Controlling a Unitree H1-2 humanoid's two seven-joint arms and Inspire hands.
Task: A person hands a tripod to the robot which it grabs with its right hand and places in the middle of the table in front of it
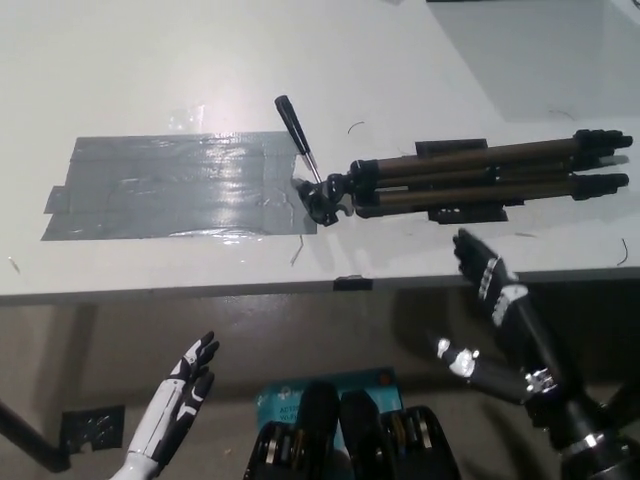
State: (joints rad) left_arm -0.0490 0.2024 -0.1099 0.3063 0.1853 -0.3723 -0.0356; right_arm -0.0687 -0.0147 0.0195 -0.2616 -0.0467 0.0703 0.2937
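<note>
The folded tripod (470, 178) lies flat on the white table (150, 60), its legs pointing right and its head with the black pan handle (297, 137) at the right end of a grey tape patch (170, 185). My black right hand (490, 300) is open at the table's front edge, apart from the tripod, holding nothing. My white left hand (180, 395) rests open at the lower left, below the table.
The table's front edge (200, 290) runs across the middle of the picture. A blue object (330, 385) lies on the floor below. A dark shape sits at the table's far right corner (520, 2).
</note>
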